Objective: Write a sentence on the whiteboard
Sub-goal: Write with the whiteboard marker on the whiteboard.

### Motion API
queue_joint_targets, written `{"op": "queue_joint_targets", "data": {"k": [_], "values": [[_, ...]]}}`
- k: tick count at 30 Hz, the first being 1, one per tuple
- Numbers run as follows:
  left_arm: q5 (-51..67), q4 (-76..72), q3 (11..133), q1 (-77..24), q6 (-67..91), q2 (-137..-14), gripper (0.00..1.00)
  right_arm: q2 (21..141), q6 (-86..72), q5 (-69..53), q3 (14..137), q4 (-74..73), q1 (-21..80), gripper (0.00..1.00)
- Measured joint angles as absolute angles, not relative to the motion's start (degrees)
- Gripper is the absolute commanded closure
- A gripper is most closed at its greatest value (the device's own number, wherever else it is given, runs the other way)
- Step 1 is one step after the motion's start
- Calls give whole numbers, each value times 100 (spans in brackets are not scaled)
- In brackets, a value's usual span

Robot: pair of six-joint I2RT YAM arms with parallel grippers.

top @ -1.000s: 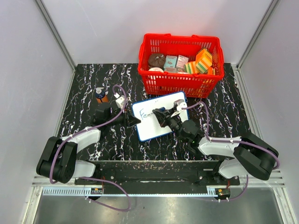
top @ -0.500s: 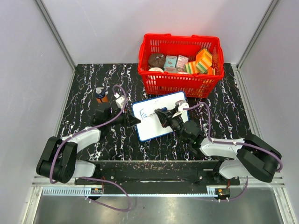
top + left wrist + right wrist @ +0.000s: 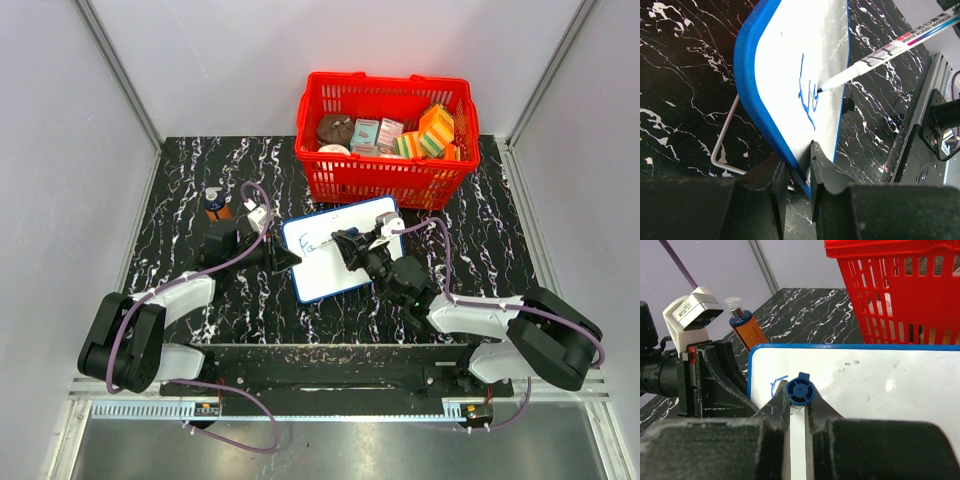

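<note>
Overhead: the whiteboard (image 3: 330,275) stands propped on the dark worktop (image 3: 200,170) between 2 claws, the left claw (image 3: 288,258) pinching its edge, the right claw (image 3: 352,247) above it. Left wrist: the marker (image 3: 890,49) tip touches the sentence (image 3: 806,97), barely begun, just beyond the claw. Right wrist: the right claw clamps the marker. Light, even pressure and a steady board should keep strokes clean.

A: What does the table (image 3: 490,230) carry?
B: Black, white-veined top. There's a red basket (image 3: 385,185) at one o'clock, an orange bottle (image 3: 214,203) at ten, and the whiteboard (image 3: 320,275) near centre, propped tilted on a wire stand (image 3: 715,148).
</note>
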State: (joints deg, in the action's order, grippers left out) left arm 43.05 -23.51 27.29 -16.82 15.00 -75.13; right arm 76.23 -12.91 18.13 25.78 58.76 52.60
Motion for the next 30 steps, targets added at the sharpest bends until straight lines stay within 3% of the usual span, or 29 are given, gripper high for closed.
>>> {"op": "queue_joint_targets", "data": {"k": [30], "values": [[4303, -2342, 2729, -1680, 1503, -7513, 100, 7631, -1321, 1730, 2563, 5887, 5212, 100]]}}
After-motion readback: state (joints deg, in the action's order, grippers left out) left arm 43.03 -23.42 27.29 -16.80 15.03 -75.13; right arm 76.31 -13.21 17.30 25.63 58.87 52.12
